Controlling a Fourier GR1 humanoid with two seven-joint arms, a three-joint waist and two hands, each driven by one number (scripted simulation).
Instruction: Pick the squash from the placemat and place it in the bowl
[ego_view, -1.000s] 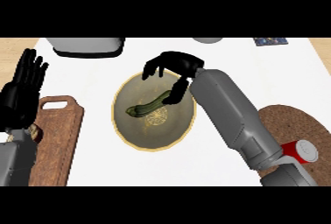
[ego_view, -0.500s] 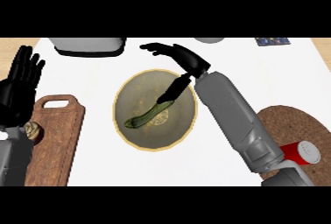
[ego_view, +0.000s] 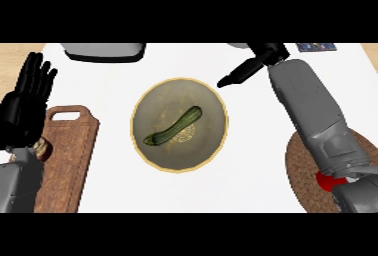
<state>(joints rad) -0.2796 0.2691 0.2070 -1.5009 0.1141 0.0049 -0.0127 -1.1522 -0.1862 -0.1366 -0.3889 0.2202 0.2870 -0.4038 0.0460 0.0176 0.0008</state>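
The squash (ego_view: 173, 126) lies in the bowl (ego_view: 140, 107), the right hand (ego_view: 247, 70) open beyond its rim.

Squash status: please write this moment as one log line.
squash: in bowl | right hand: open, beyond bowl | left hand: resting

Light falls bright and even across the white tabletop (ego_view: 244, 165), with no hot spot or glare on it. Shadows are faint: only a soft dark edge under the bowl (ego_view: 179, 169) rim. The squash (ego_view: 174, 126) reads dark against the pale bowl. The black right hand (ego_view: 255, 64) and left hand (ego_view: 26, 107) swallow detail in their fingers (ego_view: 38, 75).
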